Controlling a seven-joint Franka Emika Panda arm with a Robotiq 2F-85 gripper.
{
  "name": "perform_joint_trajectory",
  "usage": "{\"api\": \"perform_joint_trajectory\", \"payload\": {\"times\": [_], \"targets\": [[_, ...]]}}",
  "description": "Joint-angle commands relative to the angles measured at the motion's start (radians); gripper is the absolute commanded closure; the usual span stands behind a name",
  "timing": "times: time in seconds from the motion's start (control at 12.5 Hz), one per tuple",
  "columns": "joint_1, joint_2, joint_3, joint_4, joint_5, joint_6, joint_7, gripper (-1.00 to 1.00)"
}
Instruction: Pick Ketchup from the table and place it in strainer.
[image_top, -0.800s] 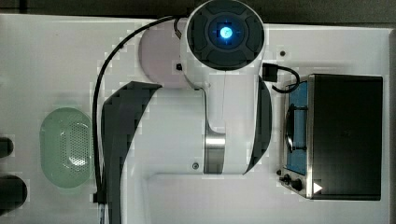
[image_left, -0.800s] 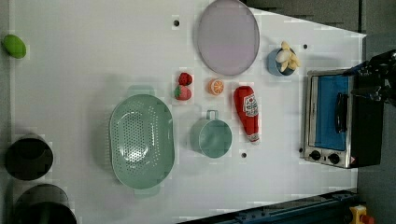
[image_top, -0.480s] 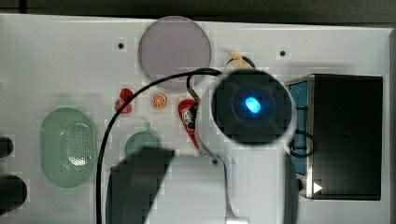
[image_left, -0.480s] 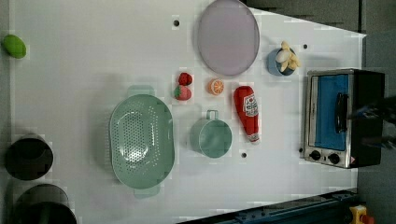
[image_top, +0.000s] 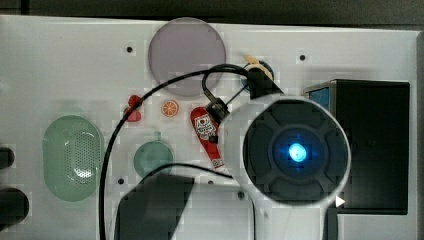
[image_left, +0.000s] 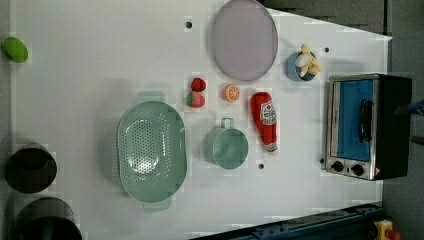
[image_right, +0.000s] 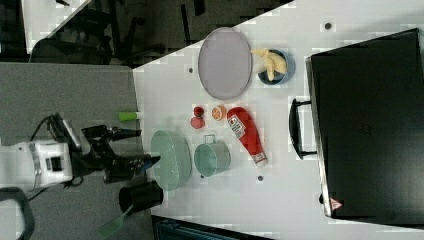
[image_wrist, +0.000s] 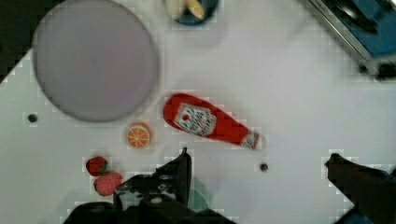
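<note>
White tabletop (image_left: 100, 60), ketchup bottle (image_left: 264, 121) lying flat between cup (image_left: 226, 147) and toaster oven (image_left: 367, 125), well apart from strainer (image_left: 151, 151); gripper (image_wrist: 257, 170) spread wide above; best lowered straddling the bottle's middle, across its length.

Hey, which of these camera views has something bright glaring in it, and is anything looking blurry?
Top view: a blue light glows brightly on the arm's round cap. Wrist view: the purple plate looks soft-edged. Left view: evenly lit, the Ketchup reads clearly.

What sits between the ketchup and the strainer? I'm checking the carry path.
In the left view, the teal cup stands between the Ketchup and the strainer, apart from both.
</note>
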Motion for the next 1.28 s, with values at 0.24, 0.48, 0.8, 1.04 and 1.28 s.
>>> {"api": "perform_joint_trajectory", "payload": {"times": [0.24, 0.48, 0.8, 1.04, 1.28], "targets": [[-0.007, 0.097, 0.069, -0.154, 0.007, 0.126, -0.458, -1.00], [-0.007, 0.126, 0.075, -0.243, 0.007, 0.274, -0.708, -1.00], [-0.005, 0.190, 0.082, -0.348, 0.007, 0.478, -0.894, -1.00], [-0.005, 0.274, 0.084, -0.387, -0.012, 0.583, -0.894, -1.00], [-0.005, 0.375, 0.085, -0.387, -0.088, 0.671, -0.893, -1.00]]}}
